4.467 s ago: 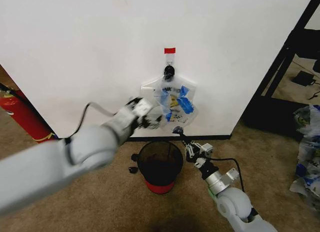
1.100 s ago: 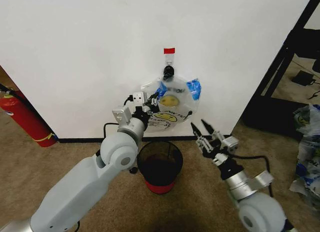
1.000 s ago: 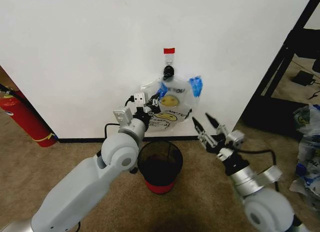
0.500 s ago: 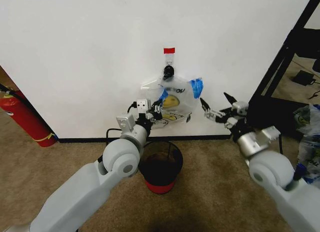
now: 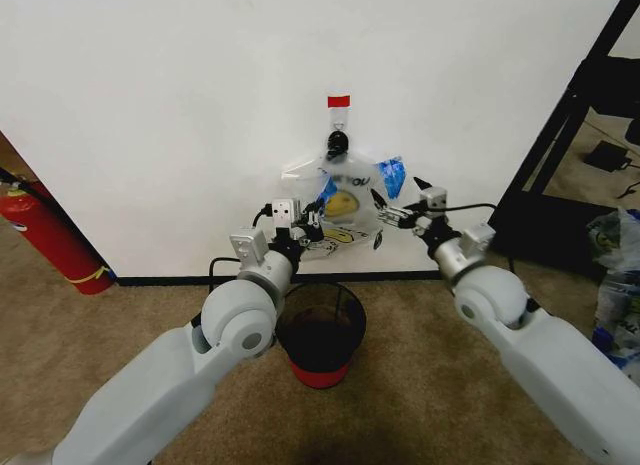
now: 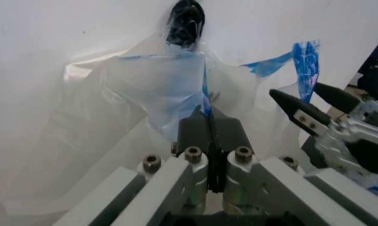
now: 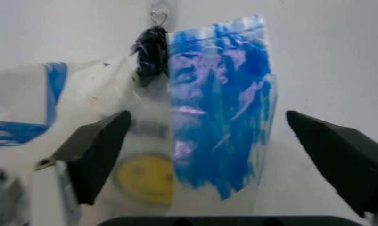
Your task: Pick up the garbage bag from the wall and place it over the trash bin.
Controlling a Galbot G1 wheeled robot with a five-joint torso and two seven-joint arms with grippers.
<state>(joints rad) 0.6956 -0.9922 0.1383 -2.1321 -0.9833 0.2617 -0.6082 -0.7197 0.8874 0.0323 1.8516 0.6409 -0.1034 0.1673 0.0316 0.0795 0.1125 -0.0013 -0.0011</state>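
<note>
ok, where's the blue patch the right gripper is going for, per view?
Head view: blue patch at the garbage bag's upper right, by the open right gripper.
Left wrist view: blue patch beside the black knot; the left gripper is shut on the garbage bag.
Right wrist view: blue patch between the open fingers.
Shared landmark: the black knot.

So the thin translucent white plastic garbage bag hangs on the plain white wall, round black wire-mesh trash bin right below on the floor. Left gripper sits at the bag's left, right gripper at its right.
</note>
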